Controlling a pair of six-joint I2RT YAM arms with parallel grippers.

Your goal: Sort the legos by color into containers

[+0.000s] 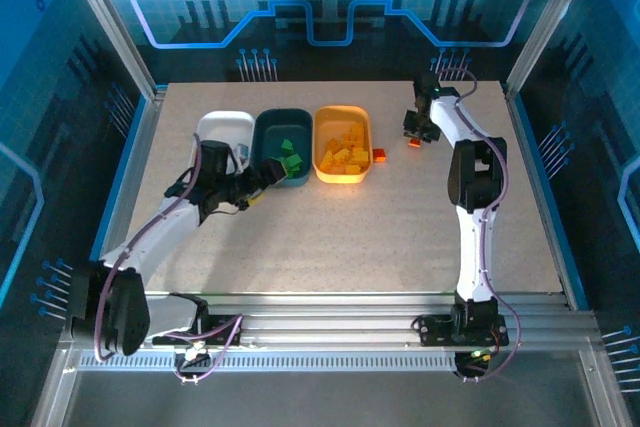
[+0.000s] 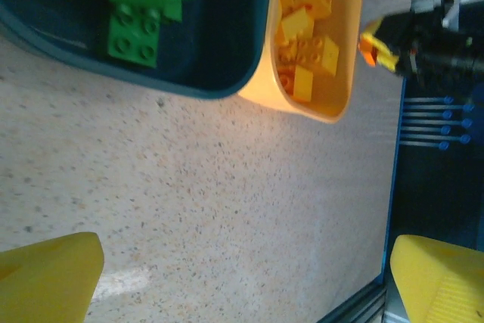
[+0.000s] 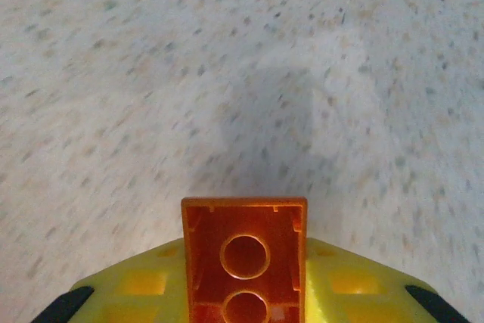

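Three containers stand in a row at the back left: a white tub [image 1: 225,130], a dark teal tub [image 1: 270,152] with green legos [image 2: 134,32], and an orange tub [image 1: 342,176] with yellow legos [image 2: 306,51]. My right gripper [image 1: 414,135] is to the right of the tubs, shut on a red-orange lego [image 3: 244,255] whose hollow underside faces the camera, with the table below. Another red-orange lego [image 1: 379,155] lies beside the orange tub. My left gripper [image 1: 262,183] stands open over bare table just in front of the teal tub, its yellow fingertips [image 2: 45,277] wide apart.
The speckled table [image 1: 400,227] spreads out in front of the tubs and to the right. A metal frame rail [image 1: 350,299] runs along the near edge, and blue side walls close in the table. The right arm [image 2: 439,28] appears beyond the orange tub in the left wrist view.
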